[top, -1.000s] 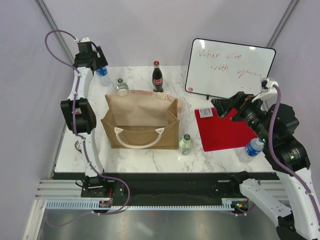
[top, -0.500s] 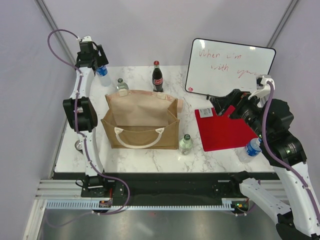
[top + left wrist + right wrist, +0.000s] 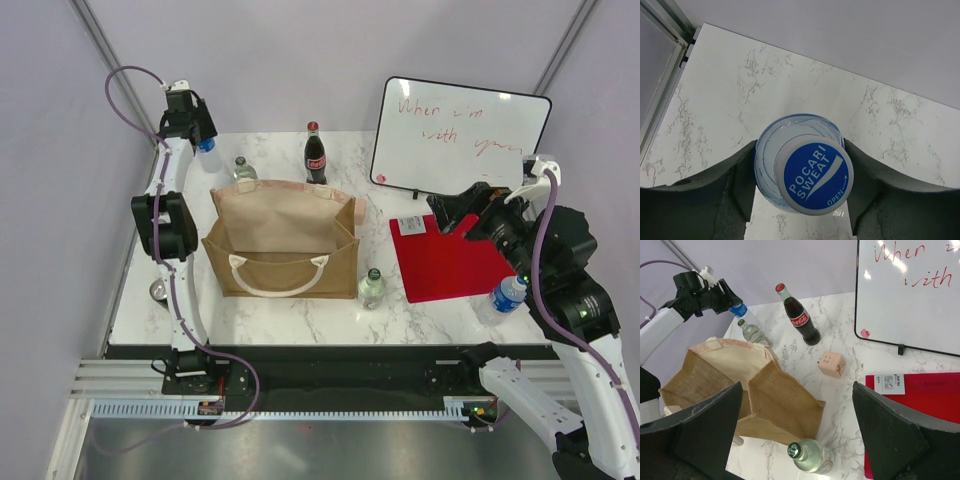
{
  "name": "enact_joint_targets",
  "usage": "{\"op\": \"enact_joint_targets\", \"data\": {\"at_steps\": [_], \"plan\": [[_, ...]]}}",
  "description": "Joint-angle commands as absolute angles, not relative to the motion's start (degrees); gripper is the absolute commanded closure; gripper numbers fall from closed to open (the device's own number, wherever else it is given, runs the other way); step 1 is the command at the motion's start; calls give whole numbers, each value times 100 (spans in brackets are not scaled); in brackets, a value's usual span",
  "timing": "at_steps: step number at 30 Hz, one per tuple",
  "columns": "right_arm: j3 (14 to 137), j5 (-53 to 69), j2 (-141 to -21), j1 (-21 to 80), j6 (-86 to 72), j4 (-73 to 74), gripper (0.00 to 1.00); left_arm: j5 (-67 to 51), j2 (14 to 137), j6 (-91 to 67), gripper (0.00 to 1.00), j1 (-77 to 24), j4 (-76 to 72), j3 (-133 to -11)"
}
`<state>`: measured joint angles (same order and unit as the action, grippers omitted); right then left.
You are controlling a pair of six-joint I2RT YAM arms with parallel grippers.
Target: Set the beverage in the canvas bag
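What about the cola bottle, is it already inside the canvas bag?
No, the cola bottle stands upright on the marble table behind the canvas bag, outside it.

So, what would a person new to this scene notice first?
Probably the tan canvas bag, standing open in the middle of the marble table. Then the whiteboard with red handwriting, standing at the far right, and the left gripper at the far left corner, its fingers on both sides of a blue-capped Pocari Sweat bottle.
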<state>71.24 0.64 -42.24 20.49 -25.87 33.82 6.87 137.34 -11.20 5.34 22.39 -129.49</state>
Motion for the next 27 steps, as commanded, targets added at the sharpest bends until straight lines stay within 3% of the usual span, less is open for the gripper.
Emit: {"op": "enact_joint_targets", "data": {"at_steps": [1,4,7,10,27], "plan": [[7216,-62,-4245,2039,-2452,3270,2,817,13746,-818,47,492,2013,-13289],[7189,-79,-4192,2039,-2470,3261,2,870,13597,-756,74,483,2004,-13254],[7181,-88,-4175,2048,-2470,3261,2,1001,13335,-651,79,405,2004,-13201],[7198,-44,-4166,2039,-2470,3261,2,1203,13027,-475,97,273,2004,-13157],[6979,167,-4087,2048,-2522,3357,2,1740,10795,782,98,-1282,2276,-13254]]}}
